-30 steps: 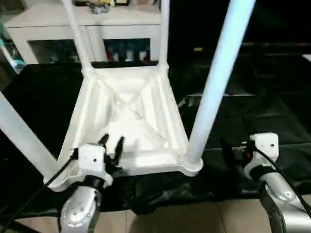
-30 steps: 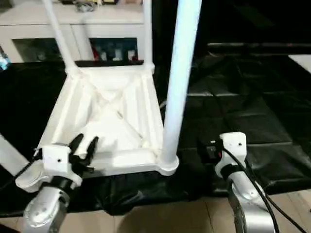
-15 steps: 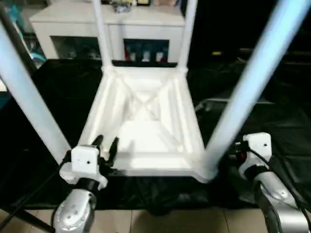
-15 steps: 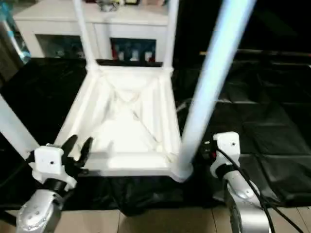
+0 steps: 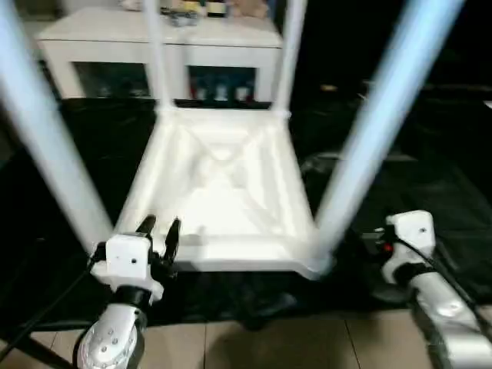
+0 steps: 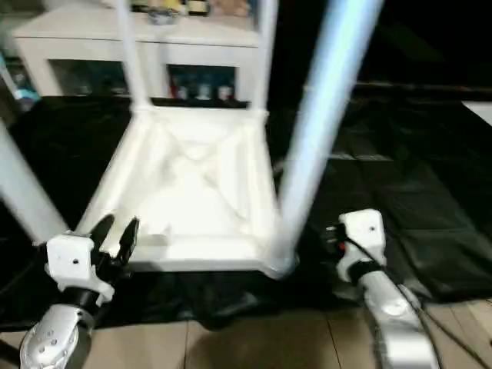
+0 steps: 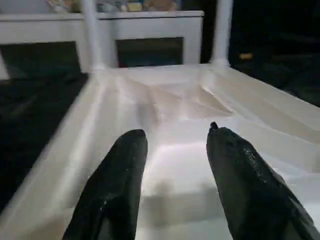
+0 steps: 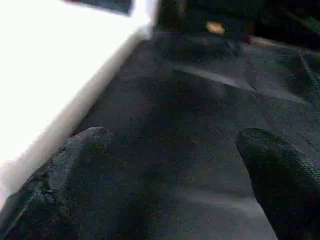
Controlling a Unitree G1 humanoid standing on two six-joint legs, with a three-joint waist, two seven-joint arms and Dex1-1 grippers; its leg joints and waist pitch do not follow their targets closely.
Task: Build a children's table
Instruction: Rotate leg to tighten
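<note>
Black-draped table (image 5: 430, 177) carries children's table (image 5: 223, 192), upside down, legs up, near front edge. White cabinet (image 5: 154, 46) behind. Left gripper (image 5: 158, 233) spread, empty, at tabletop's near rim. Right gripper (image 8: 170, 170) spread over cloth, beside near-right corner.

Big black-cloth-draped table (image 5: 69, 146) carries the upside-down small white plastic children's table (image 5: 223, 192), four tubular legs pointing up.
</note>
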